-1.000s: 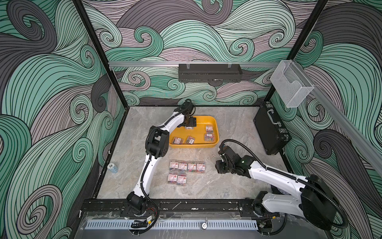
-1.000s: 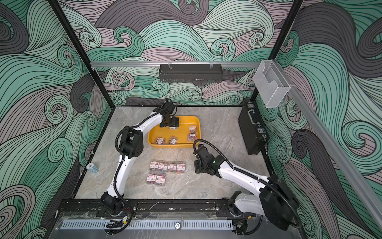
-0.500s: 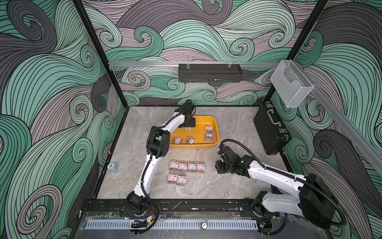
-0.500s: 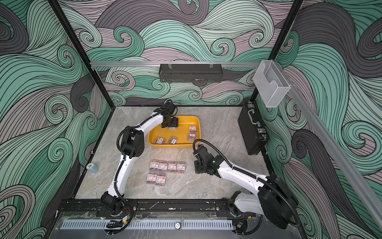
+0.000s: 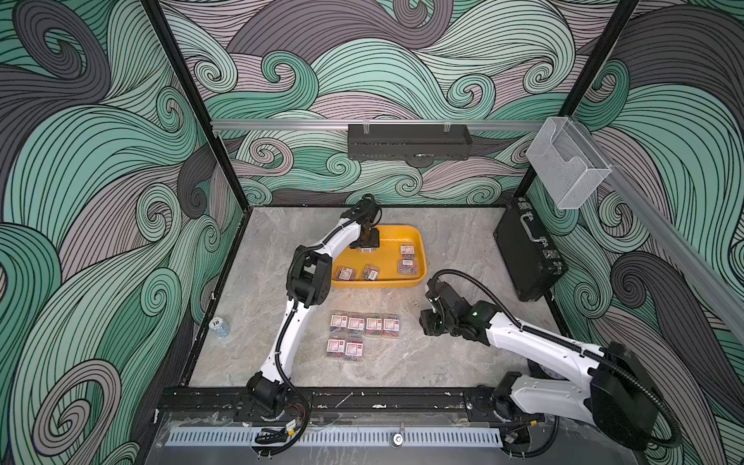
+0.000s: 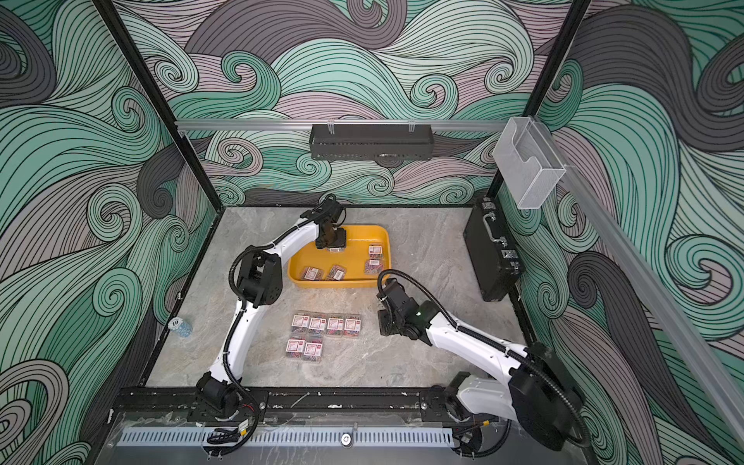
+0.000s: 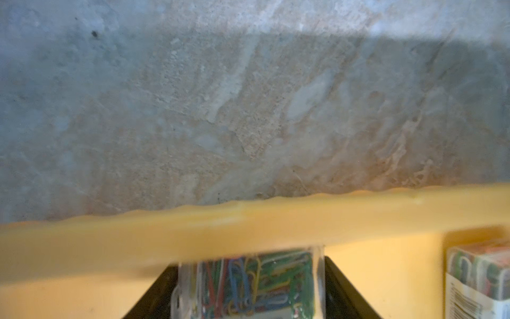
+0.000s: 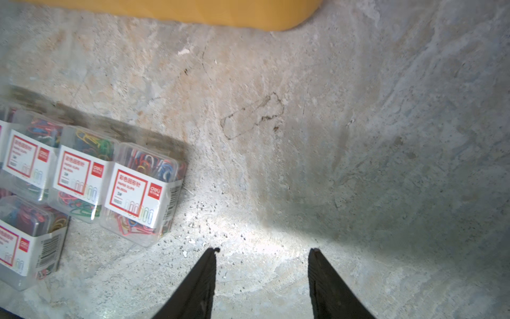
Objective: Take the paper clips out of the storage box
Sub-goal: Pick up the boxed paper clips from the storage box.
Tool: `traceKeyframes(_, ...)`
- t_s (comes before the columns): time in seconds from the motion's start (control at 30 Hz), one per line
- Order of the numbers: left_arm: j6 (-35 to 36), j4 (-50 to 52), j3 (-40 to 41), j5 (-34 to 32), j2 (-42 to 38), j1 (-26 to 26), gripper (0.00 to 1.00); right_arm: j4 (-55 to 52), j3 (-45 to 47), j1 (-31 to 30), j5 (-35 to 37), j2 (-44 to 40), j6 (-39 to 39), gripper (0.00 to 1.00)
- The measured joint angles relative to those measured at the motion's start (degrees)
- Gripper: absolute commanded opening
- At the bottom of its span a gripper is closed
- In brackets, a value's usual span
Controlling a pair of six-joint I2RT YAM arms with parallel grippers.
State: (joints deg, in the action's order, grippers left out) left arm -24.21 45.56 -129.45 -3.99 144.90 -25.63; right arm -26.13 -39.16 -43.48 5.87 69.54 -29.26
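Observation:
The yellow storage box [image 5: 374, 283] [image 6: 334, 284] lies at the back of the table. My left gripper [image 5: 367, 246] [image 6: 335, 245] reaches down into the middle of its far side. In the left wrist view its black fingers press both sides of a clear box of paper clips [image 7: 248, 281] below the yellow rim [image 7: 248, 221]. Several more boxes of paper clips [image 5: 406, 257] lie in the tray. Several others [image 5: 364, 324] [image 8: 132, 193] sit in two rows on the table in front of it. My right gripper [image 5: 426, 322] [image 8: 263, 250] hovers open and empty just right of those rows.
A black briefcase [image 5: 527, 249] stands against the right wall. A clear bin [image 5: 563, 165] hangs above it. A black shelf [image 5: 408, 141] is mounted on the back wall. A small bottle [image 5: 219, 326] lies at the table's left edge.
The left gripper's jaws have closed in on the box at the middle of the tray's far side. Neither arm has visibly shifted.

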Motion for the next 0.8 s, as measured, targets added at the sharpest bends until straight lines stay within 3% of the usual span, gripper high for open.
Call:
traceKeyframes(0.17, -1.0, 0.3, 4.5, 3.2, -4.0, 0.1, 0.6, 1.7, -5.0, 3.0, -1.1, 0.0, 3.4, 0.56)
traceKeyframes(0.37, -3.3, -0.8, 11.3, 10.4, -13.6, 1.2, 0.6, 7.7, -11.4, 8.6, -7.7, 2.2, 10.5, 0.59)
traceKeyframes(0.57, -5.9, -3.0, 11.6, 21.1, -21.4, 4.8, 0.6, 16.1, -18.9, 14.2, -17.7, 8.8, 17.1, 0.73)
traceKeyframes(0.8, -9.6, -4.5, 11.3, 34.2, -24.6, 9.9, 0.6, 25.0, -27.0, 18.2, -28.3, 17.9, 23.1, 0.84)
